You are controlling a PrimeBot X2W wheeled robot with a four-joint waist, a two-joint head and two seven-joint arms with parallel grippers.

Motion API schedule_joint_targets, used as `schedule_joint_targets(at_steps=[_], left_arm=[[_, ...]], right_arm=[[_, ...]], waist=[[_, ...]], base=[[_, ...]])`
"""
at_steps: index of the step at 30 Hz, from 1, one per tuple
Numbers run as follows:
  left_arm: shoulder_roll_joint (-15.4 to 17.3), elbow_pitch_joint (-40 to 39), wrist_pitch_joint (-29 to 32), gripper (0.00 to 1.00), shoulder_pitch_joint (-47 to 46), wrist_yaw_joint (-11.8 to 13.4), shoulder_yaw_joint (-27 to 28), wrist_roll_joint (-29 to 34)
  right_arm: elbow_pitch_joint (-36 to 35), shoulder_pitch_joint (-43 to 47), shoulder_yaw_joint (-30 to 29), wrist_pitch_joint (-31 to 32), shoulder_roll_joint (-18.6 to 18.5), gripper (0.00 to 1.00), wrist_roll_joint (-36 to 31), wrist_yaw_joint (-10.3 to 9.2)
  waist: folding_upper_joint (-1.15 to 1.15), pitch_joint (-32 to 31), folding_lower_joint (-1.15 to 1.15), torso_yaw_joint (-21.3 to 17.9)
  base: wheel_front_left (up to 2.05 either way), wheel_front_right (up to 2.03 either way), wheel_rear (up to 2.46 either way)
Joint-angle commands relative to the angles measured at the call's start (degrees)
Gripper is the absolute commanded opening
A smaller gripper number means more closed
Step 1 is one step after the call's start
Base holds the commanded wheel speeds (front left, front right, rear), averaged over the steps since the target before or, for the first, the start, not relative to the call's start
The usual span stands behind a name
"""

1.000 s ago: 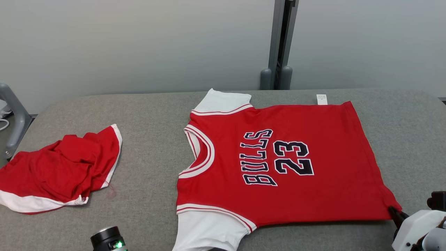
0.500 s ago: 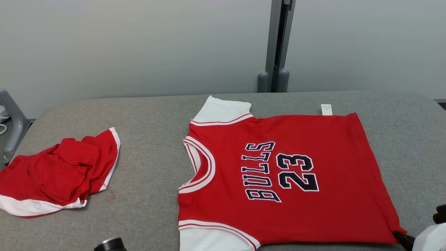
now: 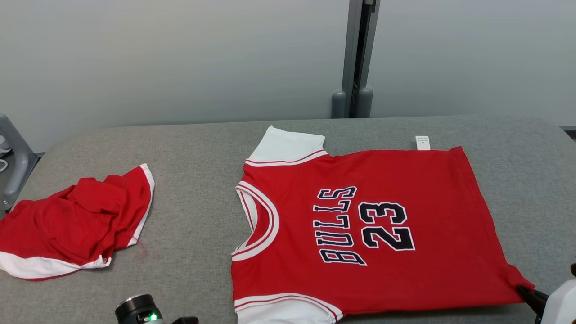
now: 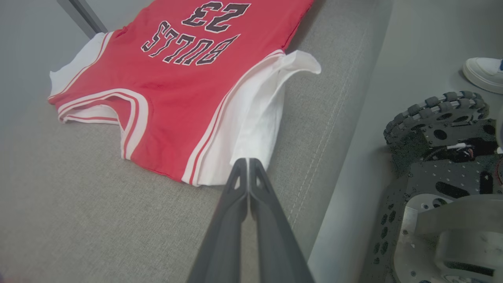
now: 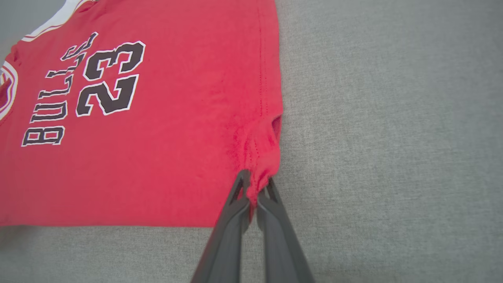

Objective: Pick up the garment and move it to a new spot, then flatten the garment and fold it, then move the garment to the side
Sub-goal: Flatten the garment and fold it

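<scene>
Garment, a red jersey with white sleeves and the print BULLS 23, is spread flat on the grey table, from the middle towards the right edge. Its neck is turned to the left edge and its hem to the right edge. One sleeve is laid towards the far edge, and the near sleeve is found close to the near edge. The right claw is closed on the near hem corner, where the red cloth is gathered in small wrinkles between the fingers. The left claw is closed tight; the edge of the near sleeve is pinched at its tips and lifted a little from the table. A second red cloth is seen crumpled near the left edge, well apart from the garment.
</scene>
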Motion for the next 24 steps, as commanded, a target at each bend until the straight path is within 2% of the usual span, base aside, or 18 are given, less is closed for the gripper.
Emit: schedule_joint_targets(at_steps=[1, 10, 17, 20, 24], left_arm=[[0.4, -0.4, -0.7, 0.00, -1.0, -0.1, 0.8, -1.4], [0.9, 0.4, -2.8, 0.00, -5.1, 0.1, 4.2, -2.7], [0.7, 4.0, -4.9, 0.00, -10.5, 0.1, 6.3, -1.7], [0.3, 5.8, -5.2, 0.00, -13.1, 0.0, 5.7, -1.4], [-0.2, 8.6, -4.9, 0.00, -18.1, 0.0, 2.3, -2.7]], right_arm=[[-0.7, 0.6, -1.3, 0.6, 0.2, 0.00, -1.1, -0.02], [-3.5, -1.7, -7.0, 3.6, 2.1, 0.00, -5.9, -0.02], [-5.5, -5.8, -9.1, 6.1, 4.9, 0.00, -10.9, -0.02], [-5.2, -7.8, -9.4, 7.1, 6.1, 0.00, -12.6, -0.02], [-3.7, -11.3, -9.1, 7.8, 7.6, 0.00, -14.9, -0.02]], waist=[[0.00, 0.2, 0.00, 0.1], [0.00, 2.8, 0.00, -0.2], [0.00, 5.9, 0.00, -0.9], [0.00, 6.7, 0.00, -1.2], [0.00, 8.0, 0.00, -1.8]], base=[[0.00, 0.00, 0.00], [0.00, 0.00, 0.00], [0.00, 0.00, 0.00], [0.00, 0.00, 0.00], [0.00, 0.00, 0.00]])
